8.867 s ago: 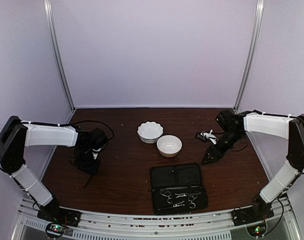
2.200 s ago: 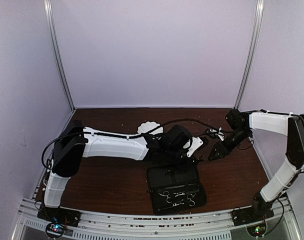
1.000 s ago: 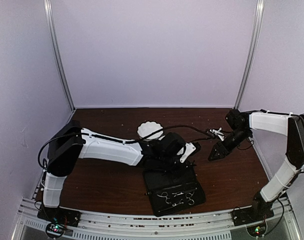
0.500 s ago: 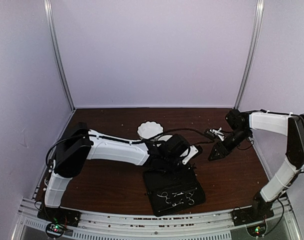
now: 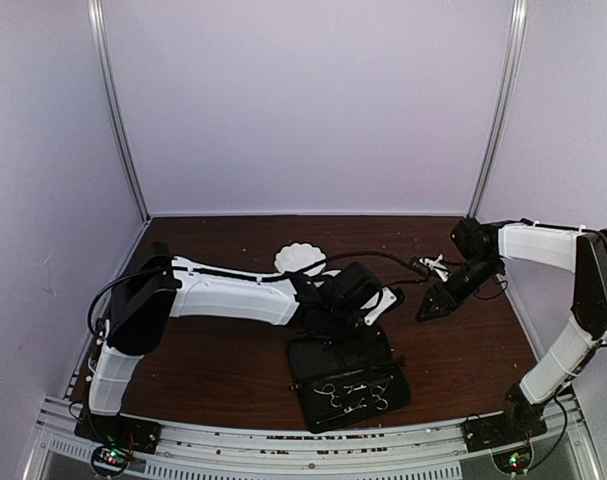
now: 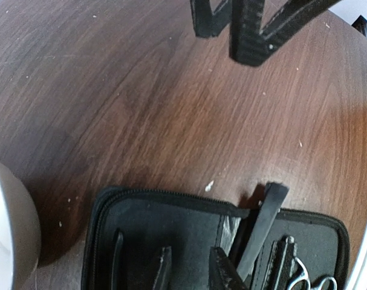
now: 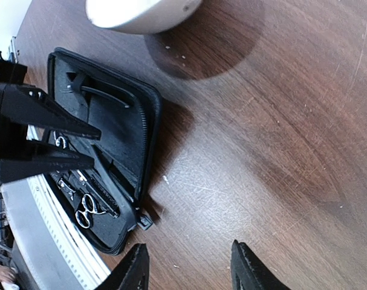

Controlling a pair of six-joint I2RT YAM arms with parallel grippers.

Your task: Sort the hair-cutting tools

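Scissors (image 5: 330,392), both pairs, are noted in the near half of the open zip case (image 5: 341,356), a black clip (image 6: 263,220) lying along its fold and out over its right edge; left gripper (image 7: 95,145) narrowly parted above it, right gripper (image 7: 189,248) wide and empty; sorting is judged barely begun.

No readable text, labels, brands or numbers in any view. Black rectangular zip case (image 5: 328,360): plain fabric, no legible mark. Slim silver metal scissors (image 7: 86,212) inside it: too small to show any engraving. White round bowl (image 7: 141,11): blank. White arm shells (image 5: 233,295): no legible marking.
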